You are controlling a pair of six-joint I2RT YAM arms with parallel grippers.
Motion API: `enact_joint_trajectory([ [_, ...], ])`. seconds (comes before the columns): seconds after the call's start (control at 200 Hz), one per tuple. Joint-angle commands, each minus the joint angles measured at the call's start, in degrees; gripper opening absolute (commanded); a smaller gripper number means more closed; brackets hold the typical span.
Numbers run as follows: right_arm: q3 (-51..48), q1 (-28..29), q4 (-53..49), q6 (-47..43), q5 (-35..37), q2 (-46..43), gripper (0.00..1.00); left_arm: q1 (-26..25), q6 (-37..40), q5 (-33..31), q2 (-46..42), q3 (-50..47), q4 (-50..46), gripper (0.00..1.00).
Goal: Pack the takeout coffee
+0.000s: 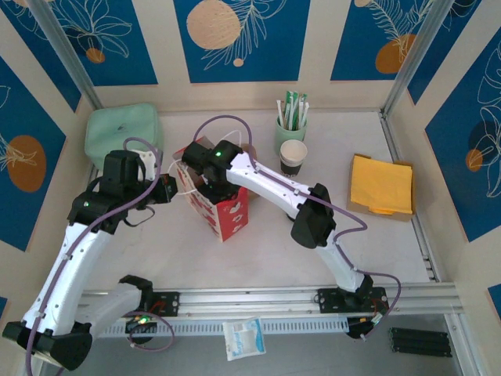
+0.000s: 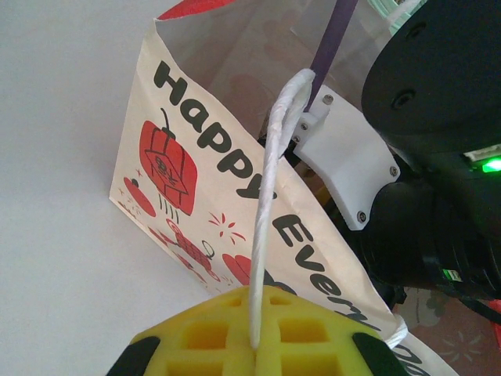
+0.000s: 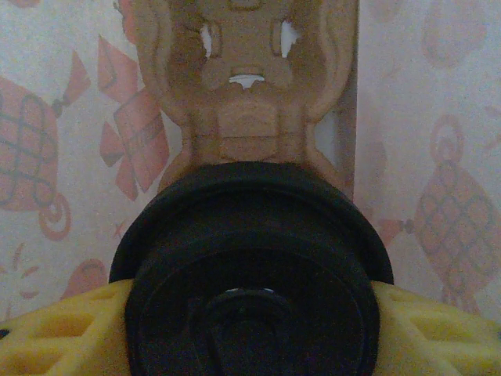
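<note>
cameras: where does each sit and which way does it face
top external: above and behind the bases, looking down on the table; both arms meet at the paper bag.
left wrist: on the left arm, facing the bag's printed side; left gripper pinches its white handle.
right wrist: inside the bag, facing the takeout coffee held in the right gripper.
shared: top external and left wrist both show the bag's outside and the right arm.

A red-and-white paper bag [image 1: 227,210] stands on the table [image 1: 282,243]. The right arm [image 1: 270,184] bends over it, wrist lowered into the open top. The left gripper [image 1: 167,189] is at the bag's white handle [image 1: 186,182]. Behind stand a mint-green cup of sticks [image 1: 290,124] and a black-sided paper cup [image 1: 293,157]. Yellow napkins [image 1: 381,184] lie to the right.
</note>
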Motion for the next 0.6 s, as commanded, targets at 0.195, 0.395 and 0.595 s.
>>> enact_joint_trajectory([
  [0.195,-1.7,-0.5,1.7,1.1,0.4,-2.8,0.51,0.6,1.6,-0.1,-0.1,-0.4,-0.8,0.00],
  [0.395,-2.9,-0.8,2.5,1.3,-0.2,-3.0,0.51,0.6,1.6,-0.1,0.1,-0.4,-0.7,0.00],
  [0.595,-4.2,-0.9,3.4,1.4,-0.7,-3.0,0.51,0.6,1.7,-0.1,0.1,-0.4,-0.7,0.00],
])
